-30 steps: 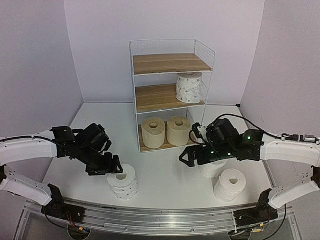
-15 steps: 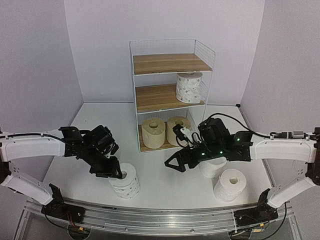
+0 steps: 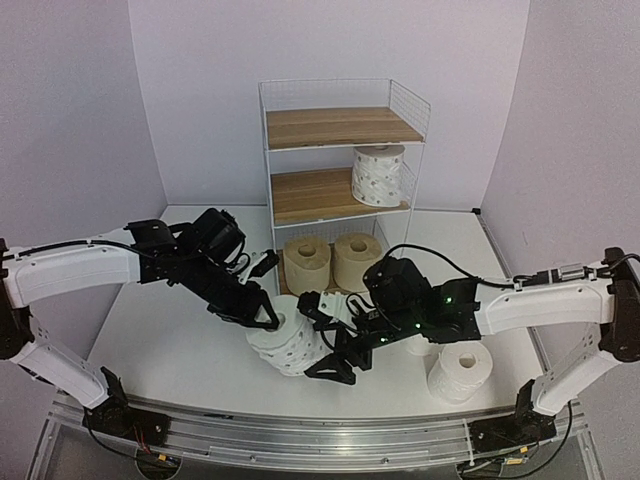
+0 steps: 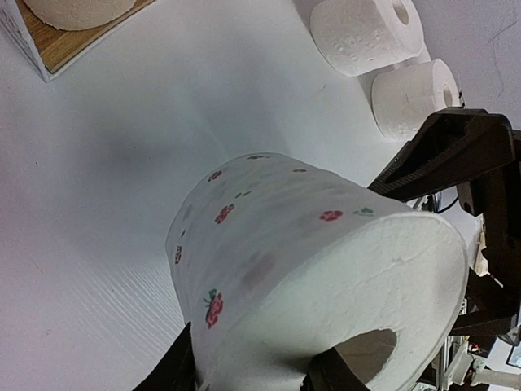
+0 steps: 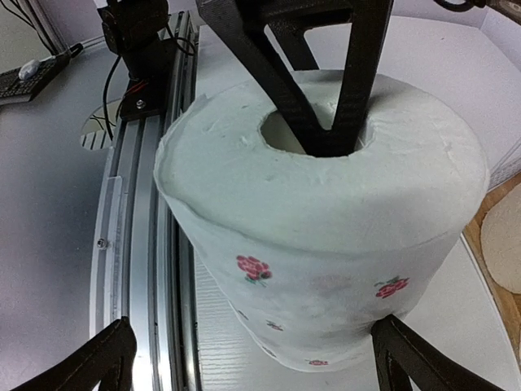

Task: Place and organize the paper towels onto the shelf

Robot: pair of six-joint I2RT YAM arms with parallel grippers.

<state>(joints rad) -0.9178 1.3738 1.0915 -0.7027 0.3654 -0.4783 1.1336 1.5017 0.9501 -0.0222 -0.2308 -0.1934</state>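
Observation:
My left gripper (image 3: 268, 322) is shut on a white dotted paper towel roll (image 3: 287, 342), one finger in its hollow core and one outside, and holds it tilted over the table. In the left wrist view the roll (image 4: 309, 269) shows small red flowers. My right gripper (image 3: 325, 340) is open, its fingers on either side of the same roll (image 5: 326, 220). The shelf (image 3: 345, 125) stands at the back. Its middle board holds a second dotted roll (image 3: 378, 175). Its bottom board holds two beige rolls (image 3: 307, 262) (image 3: 357, 258).
A plain white roll (image 3: 460, 370) stands at the front right, and another (image 3: 422, 346) is mostly hidden behind my right arm. Both show in the left wrist view (image 4: 366, 32) (image 4: 415, 98). An aluminium rail (image 3: 320, 440) runs along the near table edge.
My left gripper closed on the dotted roll and carried it right toward the middle, tilting it. My right gripper swung left and its open fingers now flank the roll.

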